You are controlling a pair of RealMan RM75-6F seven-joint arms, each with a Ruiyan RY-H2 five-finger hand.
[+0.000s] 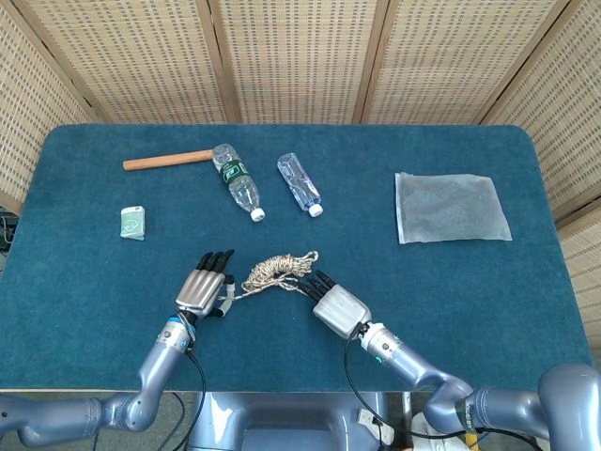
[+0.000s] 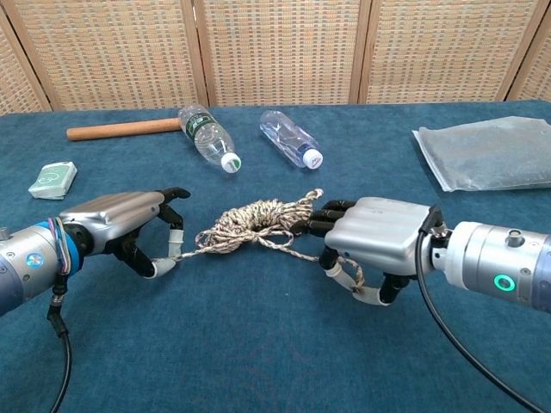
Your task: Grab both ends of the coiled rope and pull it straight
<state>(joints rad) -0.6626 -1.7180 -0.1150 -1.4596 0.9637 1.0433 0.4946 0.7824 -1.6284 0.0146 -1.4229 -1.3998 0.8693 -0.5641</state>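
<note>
Open blue table (image 1: 84, 310) cloth lies to the outside of both hands. The left hand (image 1: 201, 290) has bare cloth to its left; the nearest thing there is a small green packet (image 1: 132, 223), farther back. The right hand (image 1: 336, 307) has a wide bare stretch to its right, with a clear plastic bag (image 1: 452, 208) farther back. Behind the coiled rope (image 1: 278, 268) lie 2 bottles (image 1: 237, 180), (image 1: 299, 182) and a wooden stick (image 1: 168, 161), well apart from it.

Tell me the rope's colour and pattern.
The rope is beige flecked with dark brown, a mottled braid; the chest view shows it best.
</note>
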